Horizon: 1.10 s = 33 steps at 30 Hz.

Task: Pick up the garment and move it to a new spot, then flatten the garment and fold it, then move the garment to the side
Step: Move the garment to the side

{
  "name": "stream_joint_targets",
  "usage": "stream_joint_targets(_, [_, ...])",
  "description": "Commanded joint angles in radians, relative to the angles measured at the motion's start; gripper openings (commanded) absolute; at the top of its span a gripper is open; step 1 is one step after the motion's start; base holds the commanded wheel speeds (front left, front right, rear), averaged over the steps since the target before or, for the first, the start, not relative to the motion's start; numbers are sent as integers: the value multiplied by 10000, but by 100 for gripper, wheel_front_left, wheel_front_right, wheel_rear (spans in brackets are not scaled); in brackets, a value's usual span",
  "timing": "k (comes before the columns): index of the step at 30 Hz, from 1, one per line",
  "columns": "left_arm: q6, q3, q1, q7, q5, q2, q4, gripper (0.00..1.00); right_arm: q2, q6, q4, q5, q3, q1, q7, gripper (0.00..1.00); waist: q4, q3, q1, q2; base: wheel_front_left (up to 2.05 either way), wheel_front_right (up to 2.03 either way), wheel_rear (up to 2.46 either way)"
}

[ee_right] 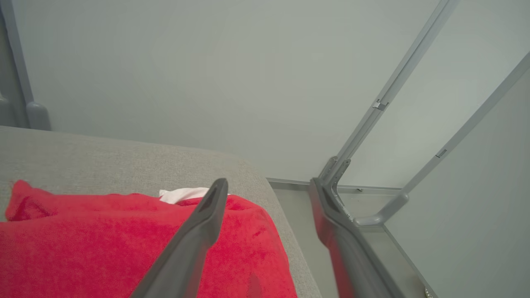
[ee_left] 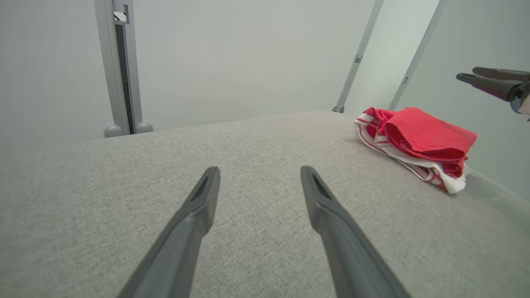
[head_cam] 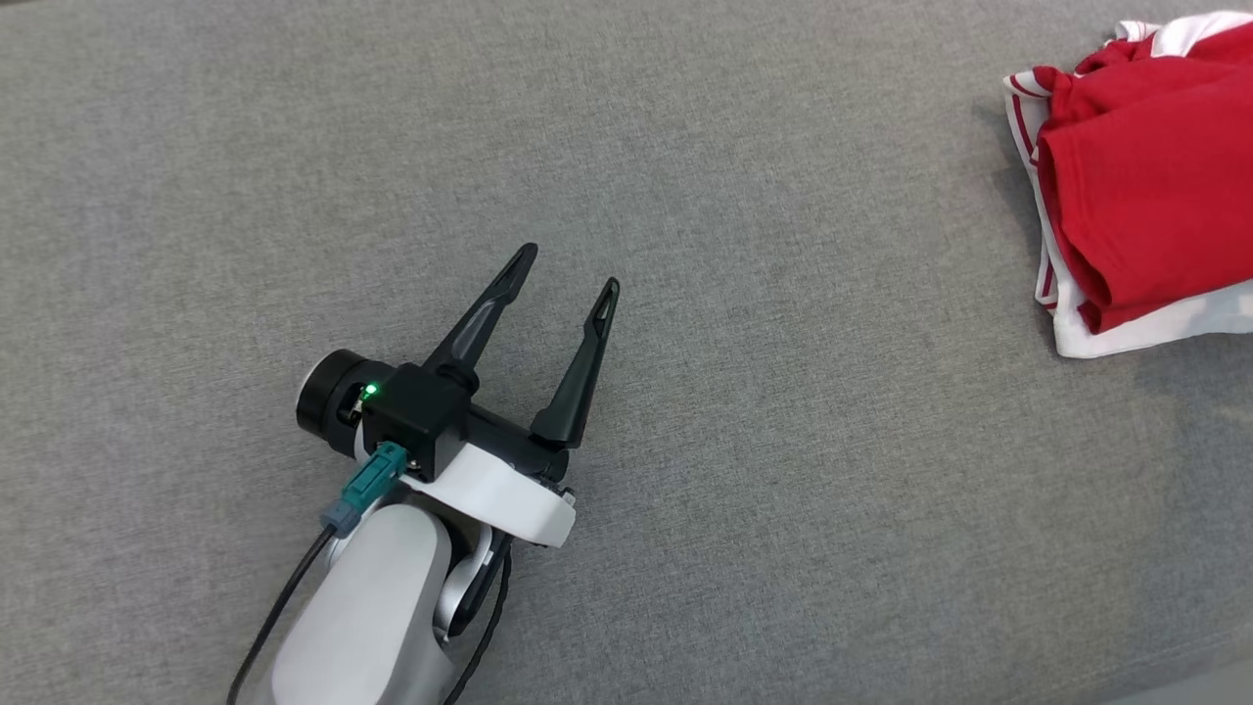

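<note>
Folded red garment (head_cam: 1145, 176), far rt

The left pincer (head_cam: 571, 267) holds its two long dark fingers (head_cam: 485, 318) spread wide, pointing up and to the right in the head view from a black wrist (head_cam: 416, 411) on a pale forearm (head_cam: 372, 607), while the right pincer (ee_right: 269, 182) likewise has its fingers parted.
</note>
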Motion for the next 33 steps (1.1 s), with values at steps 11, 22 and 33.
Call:
stream_joint_targets(11, [446, 712, 1122, -6, -765, 42, -643, 100, 1450, -18, -2534, 531, 339, 1636, -28, 100, 1380, -2105, 0, 0, 0, 0, 0])
stream_joint_targets(22, [607, 1247, 2487, -6, -1067, 37, -672, 100, 3239, -18, -4441, 903, 74, 4060, -29, 100, 2475, -3382, 0, 0, 0, 0, 0])
stream_joint_targets(33, [885, 1210, 3385, -6, -1694, 41, -698, 100, 4498, -12, -5383, -175, -296, 6159, -29, 100, 2911, -3942, 0, 0, 0, 0, 0])
